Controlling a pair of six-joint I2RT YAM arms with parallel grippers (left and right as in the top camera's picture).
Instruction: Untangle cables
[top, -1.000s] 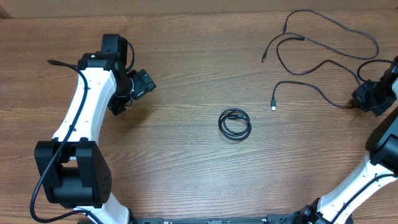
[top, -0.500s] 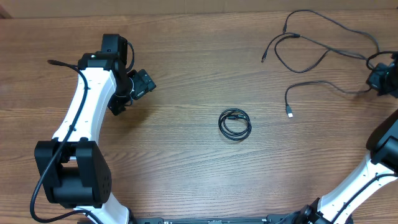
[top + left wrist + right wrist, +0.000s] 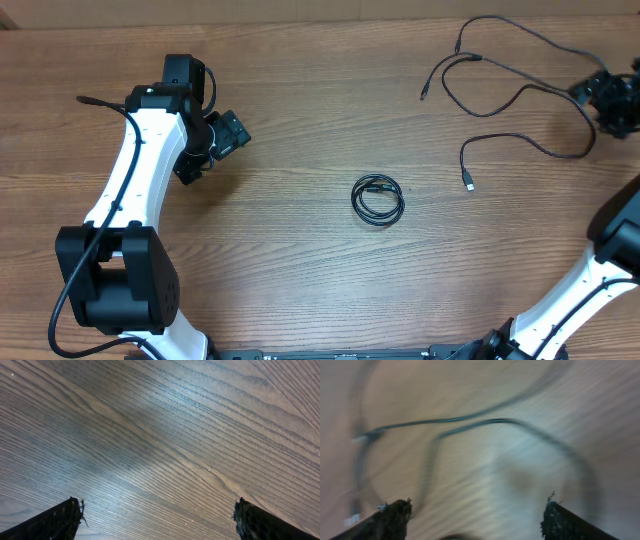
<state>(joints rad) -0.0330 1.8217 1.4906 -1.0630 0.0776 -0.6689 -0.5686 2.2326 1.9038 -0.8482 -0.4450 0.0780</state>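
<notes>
Nearest me, the coil [image 3: 377, 200] lies flat in the middle of the table [image 3: 300, 80], one cable wound on itself and well apart from both arms; I judge it is left alone because it is already separate and only wants unwinding. Further out on the left, the left gripper [image 3: 224, 136] hovers over bare wood with its fingers [image 3: 55, 522] spread wide and nothing between them; I'd say it is parked there to stay out of the right arm's way. Farthest, toward the right back corner, the loose cables [image 3: 520, 95] sprawl in long crossing loops, a silver-tipped plug [image 3: 469, 183] ending the nearest strand. The right gripper [image 3: 608, 98] sits at the far right end of those loops, jaws spread; its wrist view is blurred, yet both fingertips [image 3: 395, 516] stand apart, the strands lie on the wood beyond them, and none is pinched. That spot, I reckon, is where a pull would draw one strand away from the others.
</notes>
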